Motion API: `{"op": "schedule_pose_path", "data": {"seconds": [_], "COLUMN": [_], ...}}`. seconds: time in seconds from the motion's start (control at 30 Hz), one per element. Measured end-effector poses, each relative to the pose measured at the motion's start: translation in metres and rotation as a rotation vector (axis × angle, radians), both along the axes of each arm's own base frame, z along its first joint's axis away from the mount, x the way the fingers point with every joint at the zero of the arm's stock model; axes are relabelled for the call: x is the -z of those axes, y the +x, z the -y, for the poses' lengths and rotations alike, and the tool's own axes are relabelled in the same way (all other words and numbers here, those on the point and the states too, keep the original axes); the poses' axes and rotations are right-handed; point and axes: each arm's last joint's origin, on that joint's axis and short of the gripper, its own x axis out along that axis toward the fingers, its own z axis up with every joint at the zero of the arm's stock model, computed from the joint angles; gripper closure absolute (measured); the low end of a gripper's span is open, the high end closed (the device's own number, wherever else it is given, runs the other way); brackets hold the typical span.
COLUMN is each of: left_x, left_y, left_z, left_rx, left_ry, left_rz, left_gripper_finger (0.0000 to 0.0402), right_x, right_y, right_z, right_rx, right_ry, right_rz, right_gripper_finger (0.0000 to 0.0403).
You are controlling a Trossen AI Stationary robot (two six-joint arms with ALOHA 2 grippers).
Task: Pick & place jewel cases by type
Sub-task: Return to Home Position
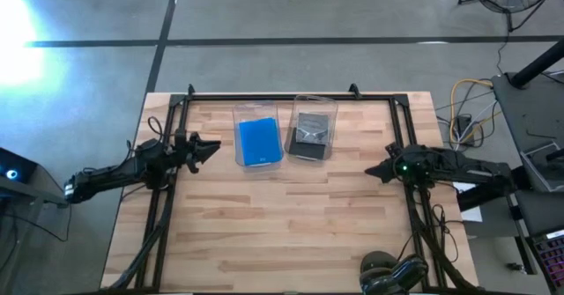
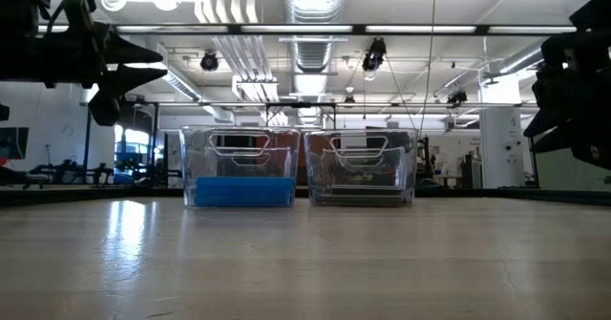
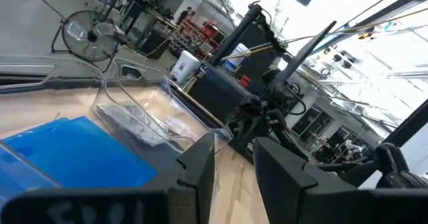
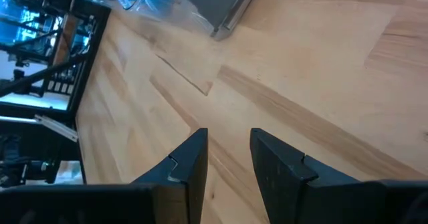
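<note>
Two clear trays stand side by side at the table's far middle. The left tray (image 1: 258, 119) holds the blue jewel cases (image 1: 258, 142), stacked flat, also seen low in that tray (image 2: 243, 191). The right tray (image 1: 315, 110) holds the dark jewel cases (image 1: 311, 136); they lie flat on the tray's bottom. My left gripper (image 1: 211, 147) hovers left of the blue tray, fingers a little apart (image 3: 234, 144). My right gripper (image 1: 374, 170) hovers right of the dark tray, also slightly open (image 4: 229, 136). Both are above the table and hold nothing.
A black frame rail (image 1: 291, 95) runs along the table's far edge, with posts down both sides. Bare wood (image 1: 291, 224) spreads across the near half of the table, between and in front of the arms. A cluttered room lies beyond the table.
</note>
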Motion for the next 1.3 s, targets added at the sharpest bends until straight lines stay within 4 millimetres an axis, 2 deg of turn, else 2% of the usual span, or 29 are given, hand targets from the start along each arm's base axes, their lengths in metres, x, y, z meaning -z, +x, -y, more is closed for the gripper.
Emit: {"op": "schedule_pose_path", "data": {"seconds": [1.3], "left_x": [0.0001], "left_y": [0.0001], "left_z": [0.0001], "left_rx": [0.001], "left_ry": [0.000], "left_rz": [-0.001], "left_gripper_finger": [0.0317], "right_x": [0.0001], "right_y": [0.0000], "right_z": [0.0001], "right_rx": [-0.015], "right_ry": [-0.024], "right_rz": [-0.005], "right_gripper_finger": [0.0294]}}
